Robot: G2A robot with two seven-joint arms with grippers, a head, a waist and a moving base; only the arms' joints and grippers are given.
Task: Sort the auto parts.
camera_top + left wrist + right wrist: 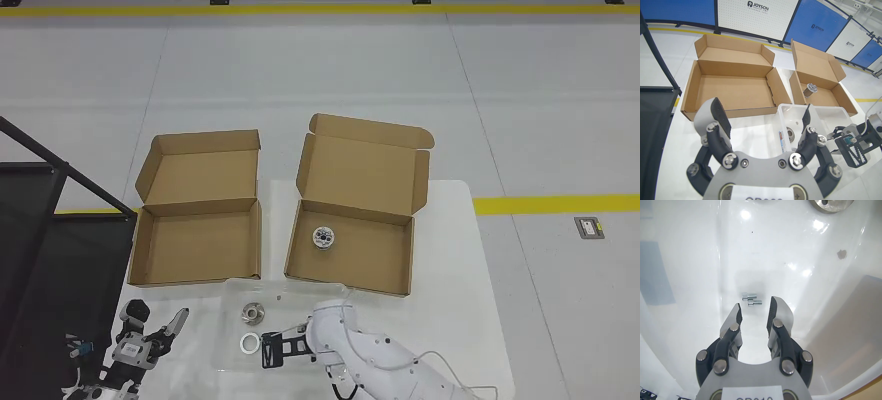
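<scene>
**Item: 2 bolts** (752, 299), small, silver. They lie side by side and appear to touch, on the floor of the clear bin (772, 247) close to where the floor curves up into a wall.

**Hazards (judged):**
- The pair sits so close that a closing grip may take both bolts or neither.
- A finger may nudge 1 bolt and send it skidding on the slick plastic.
- The nearby wall may block a finger.
- A thin round shank may roll out of the pads.

**Right gripper** (755, 302): inside the bin, pointed down at the floor, fingers apart, holding nothing. The bolts are just ahead of its tips, not yet between them.

**Left gripper** (762, 105): fingers wide apart, holding nothing, above the counter (450, 300) beside the bin.

**Also in the bin:** a metal flange (252, 313) and a white ring (249, 344).

**Beyond the bin:** the left box (195, 245), and the right box (370, 250) holding 1 geared part (323, 237).
</scene>
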